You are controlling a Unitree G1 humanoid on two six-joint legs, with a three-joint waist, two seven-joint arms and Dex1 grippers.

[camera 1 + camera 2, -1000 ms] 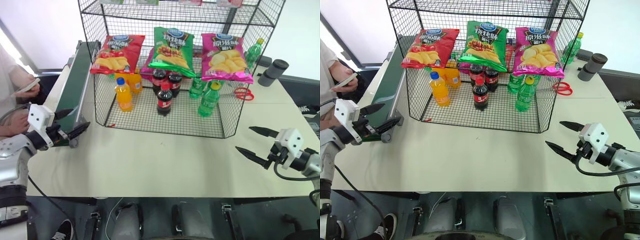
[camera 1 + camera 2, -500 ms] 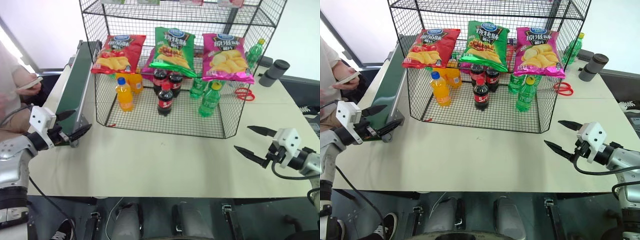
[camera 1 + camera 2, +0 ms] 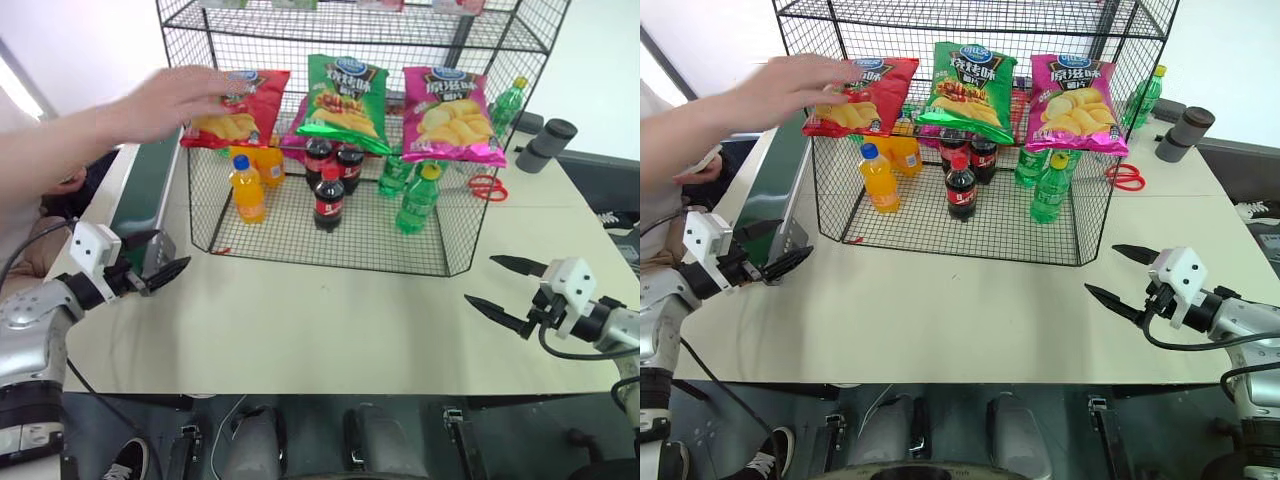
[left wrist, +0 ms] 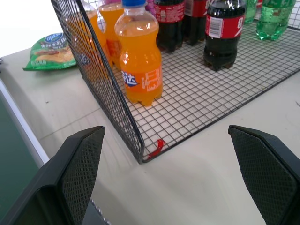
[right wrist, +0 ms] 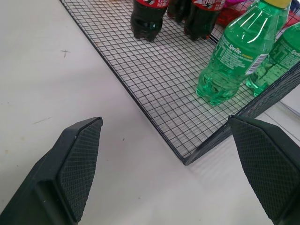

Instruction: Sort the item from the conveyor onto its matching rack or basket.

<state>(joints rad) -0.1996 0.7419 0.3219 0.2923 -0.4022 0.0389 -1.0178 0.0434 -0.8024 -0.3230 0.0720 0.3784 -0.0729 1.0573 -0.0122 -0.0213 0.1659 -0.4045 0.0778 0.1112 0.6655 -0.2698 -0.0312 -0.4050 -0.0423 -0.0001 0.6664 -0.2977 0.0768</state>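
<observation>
Left of the rack (image 3: pixel 290 232), a green crisp bag (image 4: pixel 49 51) lies flat on the table (image 3: pixel 320 320), by the conveyor (image 3: pixel 140 185). That's likely not the item to sort! A person's hand (image 3: pixel 175 100) reaches across above the belt. Both grippers wait, the left gripper (image 3: pixel 172 252) and the right gripper (image 3: pixel 480 280) spread wide and empty, flanking the rack. Inside it: red, green (image 3: pixel 345 100) and pink bags up on the shelf, with orange, cola and green bottles below.
</observation>
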